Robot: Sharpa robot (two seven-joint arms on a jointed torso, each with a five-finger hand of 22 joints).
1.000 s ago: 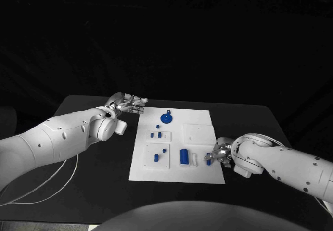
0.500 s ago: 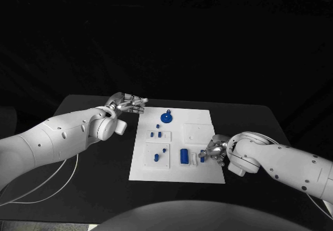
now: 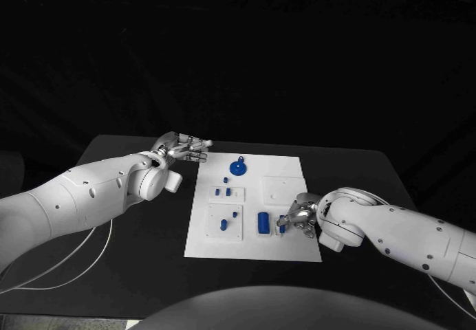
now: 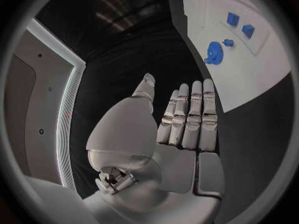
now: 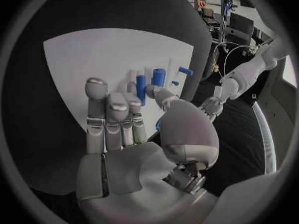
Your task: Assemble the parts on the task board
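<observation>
The white task board (image 3: 287,168) lies mid-table. On it are a blue round gear (image 3: 238,167), small blue blocks (image 3: 228,194), tiny pieces (image 3: 223,223) and a blue cylinder (image 3: 263,221) lying on its side. My right hand (image 3: 300,218) hovers over the board's near right part, just right of the cylinder. It pinches a small blue part (image 3: 282,224) between thumb and a finger; a sliver of that part (image 5: 159,126) shows beside the thumb. My left hand (image 3: 182,148) is off the board's far left corner, fingers (image 4: 193,119) straight and holding nothing. The gear (image 4: 214,52) lies beyond them.
The black table (image 3: 129,227) surrounds the board, with bare room left and right of it. A white cable (image 3: 69,265) runs under my left arm. Raised white frames (image 3: 283,189) stand on the board near my right hand.
My right hand has moved left across the board's near edge toward the blue cylinder, carrying the small blue part. The left hand has stayed put.
</observation>
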